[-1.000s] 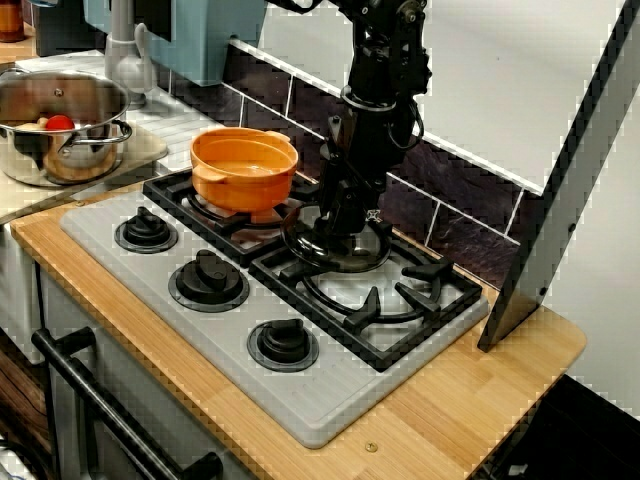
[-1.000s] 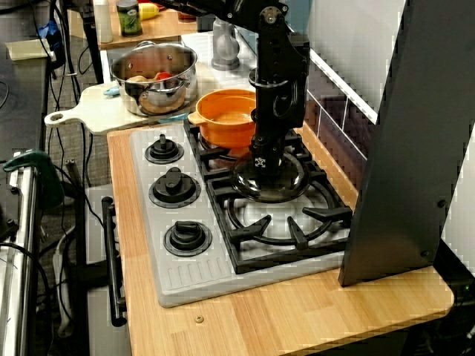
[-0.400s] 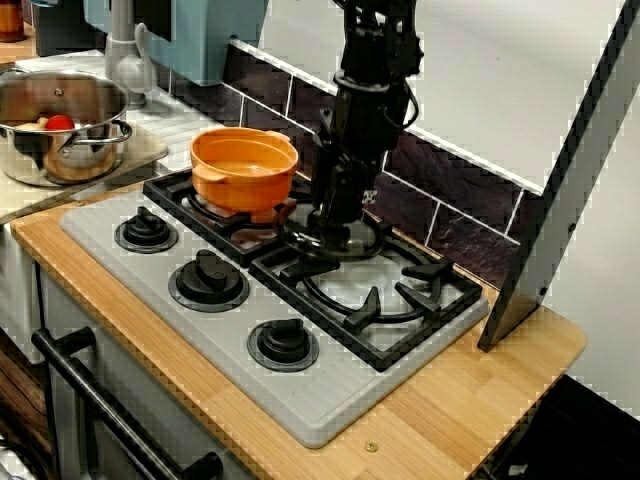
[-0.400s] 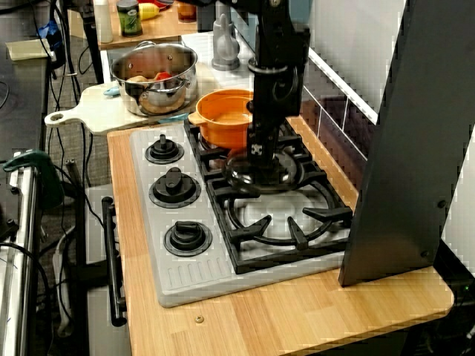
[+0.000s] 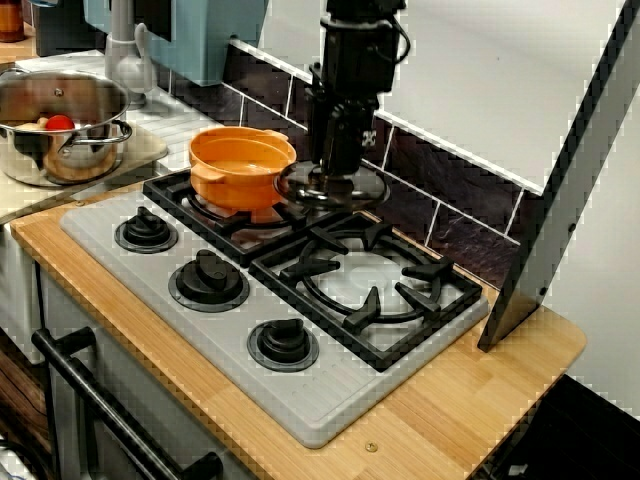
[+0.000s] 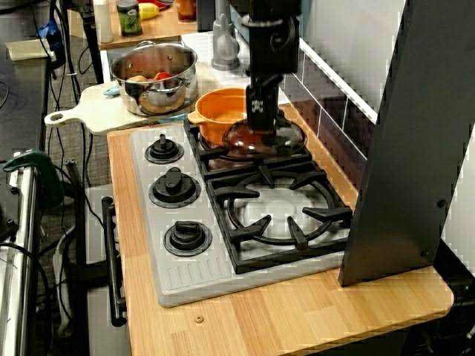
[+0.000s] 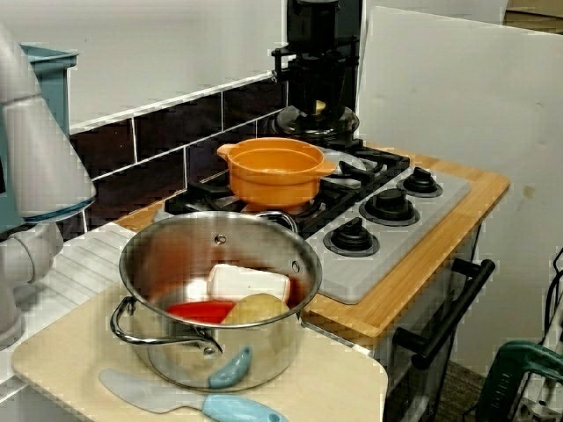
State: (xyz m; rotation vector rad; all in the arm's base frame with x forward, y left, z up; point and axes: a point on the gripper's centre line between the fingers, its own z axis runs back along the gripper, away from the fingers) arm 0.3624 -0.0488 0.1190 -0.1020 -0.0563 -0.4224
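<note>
The wooden counter [image 5: 470, 400] carries a grey hob [image 5: 330, 400] that fills most of its top, leaving bare wood along the front edge and at the right end. Past the counter's left end, a steel pot [image 7: 189, 356] with food in it sits on a pale board [image 7: 53, 369]. An orange pot [image 5: 235, 192] stands open on the hob's rear burner at that same end, close to the counter's back edge.

The glass lid [image 5: 372, 188] hangs in the air just beside the orange pot on its right, over the back of the black grate [image 5: 400, 300] and clear of it. From the front its rim seems to meet the pot's rim. From the steel pot's end the two look apart, so I cannot tell whether they touch.

The pincer [image 5: 335, 172] comes straight down on the lid's centre and is clenched on its knob, which the fingers hide.

Carrying this well seems to call for:
- a level lid, since a tilt could swing the glass rim into the pot or the grate;
- height above the pot's rim before any sideways travel;
- slow, steady motion, as the small knob gives little hold against swinging;
- an unchanged grip.
</note>
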